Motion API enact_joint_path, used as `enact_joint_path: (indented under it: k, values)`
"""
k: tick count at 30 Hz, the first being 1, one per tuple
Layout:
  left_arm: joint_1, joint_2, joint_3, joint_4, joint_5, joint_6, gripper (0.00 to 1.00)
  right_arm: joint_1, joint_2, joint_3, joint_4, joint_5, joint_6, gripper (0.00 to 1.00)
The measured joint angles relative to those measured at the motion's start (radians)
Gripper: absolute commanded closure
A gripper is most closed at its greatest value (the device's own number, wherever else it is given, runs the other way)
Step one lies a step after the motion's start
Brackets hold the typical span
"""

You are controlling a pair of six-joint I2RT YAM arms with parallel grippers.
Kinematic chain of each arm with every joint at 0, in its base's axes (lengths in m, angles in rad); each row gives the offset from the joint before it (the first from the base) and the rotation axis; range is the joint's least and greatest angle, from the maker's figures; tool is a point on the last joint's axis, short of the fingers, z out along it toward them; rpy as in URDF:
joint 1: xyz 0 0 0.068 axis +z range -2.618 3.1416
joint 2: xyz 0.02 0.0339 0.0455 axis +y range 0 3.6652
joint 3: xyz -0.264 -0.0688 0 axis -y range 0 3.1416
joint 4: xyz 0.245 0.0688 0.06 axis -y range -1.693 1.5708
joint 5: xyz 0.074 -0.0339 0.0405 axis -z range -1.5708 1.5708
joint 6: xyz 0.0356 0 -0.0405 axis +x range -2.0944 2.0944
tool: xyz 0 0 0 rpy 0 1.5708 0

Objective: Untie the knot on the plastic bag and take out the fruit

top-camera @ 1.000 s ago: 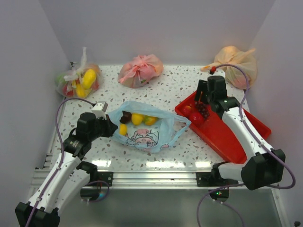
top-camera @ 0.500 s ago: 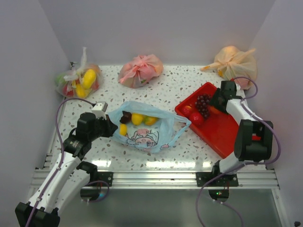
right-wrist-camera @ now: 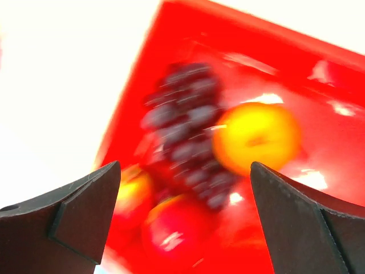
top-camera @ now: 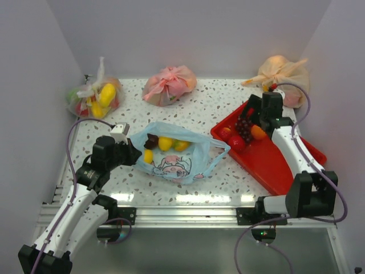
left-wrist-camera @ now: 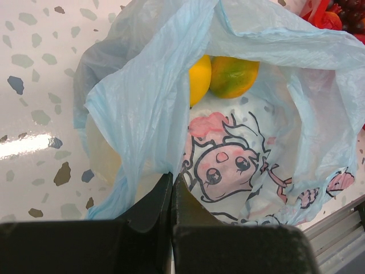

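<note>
No legible text, label, brand, number or sign appears in any view. The only printed marking is a cartoon figure (left-wrist-camera: 228,165) in pink with a dark outline. It stands on the side wall of the thin translucent light blue plastic bag (left-wrist-camera: 154,85) and is a picture only, with no readable lettering.

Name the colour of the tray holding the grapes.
The tray is bright red, plain with no pattern. It shows best in the top external view.
</note>
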Motion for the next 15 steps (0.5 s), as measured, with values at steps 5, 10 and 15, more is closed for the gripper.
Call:
enact_joint_path:
  k: [5,10,15]
  values:
    - [0.000,0.000,0.000,0.000,0.000,0.000,1.00,0.243,-0.127,0.001,-0.008,0.007,0.032,0.01]
    - [0.000,0.000,0.000,0.001,0.000,0.000,1.00,0.503,-0.189,0.001,0.008,0.035,0.124,0.04]
    - [0.000,0.001,0.000,0.003,0.000,0.000,1.00,0.734,-0.111,0.007,0.060,0.077,0.201,0.09]
